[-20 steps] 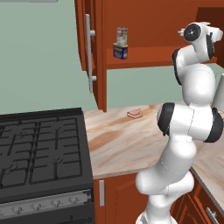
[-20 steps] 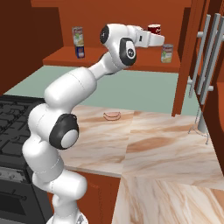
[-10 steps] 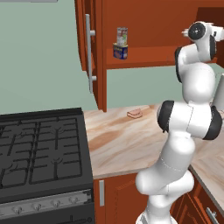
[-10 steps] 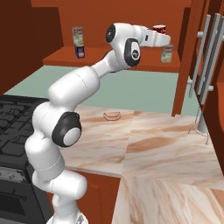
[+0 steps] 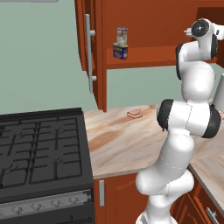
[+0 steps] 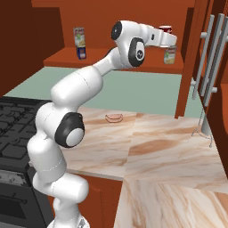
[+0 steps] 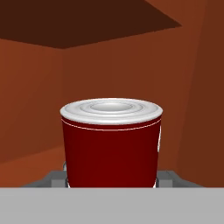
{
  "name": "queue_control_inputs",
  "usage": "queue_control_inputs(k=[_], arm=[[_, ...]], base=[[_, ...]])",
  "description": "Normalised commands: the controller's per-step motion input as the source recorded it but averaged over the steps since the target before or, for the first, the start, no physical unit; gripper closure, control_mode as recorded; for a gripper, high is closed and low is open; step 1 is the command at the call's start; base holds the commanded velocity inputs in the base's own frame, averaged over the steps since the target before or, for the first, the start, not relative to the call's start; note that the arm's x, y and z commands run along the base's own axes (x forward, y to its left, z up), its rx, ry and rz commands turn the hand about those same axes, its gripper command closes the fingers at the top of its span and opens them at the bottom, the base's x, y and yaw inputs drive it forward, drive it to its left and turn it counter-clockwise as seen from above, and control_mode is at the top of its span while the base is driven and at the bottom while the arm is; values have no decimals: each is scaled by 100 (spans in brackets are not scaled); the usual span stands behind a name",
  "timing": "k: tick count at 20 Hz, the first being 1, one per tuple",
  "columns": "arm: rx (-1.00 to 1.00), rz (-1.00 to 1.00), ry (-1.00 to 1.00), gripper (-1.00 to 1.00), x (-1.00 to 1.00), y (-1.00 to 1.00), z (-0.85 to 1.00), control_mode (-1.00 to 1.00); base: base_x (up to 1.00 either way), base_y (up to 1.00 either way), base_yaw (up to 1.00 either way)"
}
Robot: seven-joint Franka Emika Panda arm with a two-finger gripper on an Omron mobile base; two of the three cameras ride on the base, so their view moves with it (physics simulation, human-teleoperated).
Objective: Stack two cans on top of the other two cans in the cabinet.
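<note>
Red filled the hand view: the red can [image 7: 111,146] sat upright between the finger tips [image 7: 56,178], whose grey pads showed at either side of its base, so the gripper [image 6: 171,41] looked clenched on it. In the right base view that gripper reached level into the cabinet [image 6: 133,15], holding the red can directly above the silver can with the green and white label [image 6: 169,55] on the shelf board [image 6: 111,64]. The 2 were close, but whether they touched could not be told. Judging by this, the hold was kept level so the can would land flat on the lid below, and the task was in its second stacking step, roughly half done or more.

At the far left of the shelf, 1 stack stood finished: the slim silver can [image 5: 122,36] rested on the squat blue can [image 5: 120,51], well apart from the arm.

Counted, there were 4 cans: 2 stacked, 1 held, 1 waiting beneath. The open door carried 1 long bar handle [image 5: 89,52]. On the marble counter [image 6: 160,147] lay 1 small pinkish item [image 6: 115,117], too small to name. 1 black stove [image 5: 39,153] sat left.
</note>
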Motion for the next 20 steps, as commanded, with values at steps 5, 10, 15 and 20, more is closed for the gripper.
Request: queue_control_inputs(k=[5,10,15,20], arm=[[9,0,0,100,12,0,-9,-100],[7,1,0,100,19,0,-2,-100],[0,2,0,100,13,-6,0,-100],[0,0,0,100,10,-10,0,-100]], base=[[0,0,0],[0,0,0],[0,0,0],[0,0,0]])
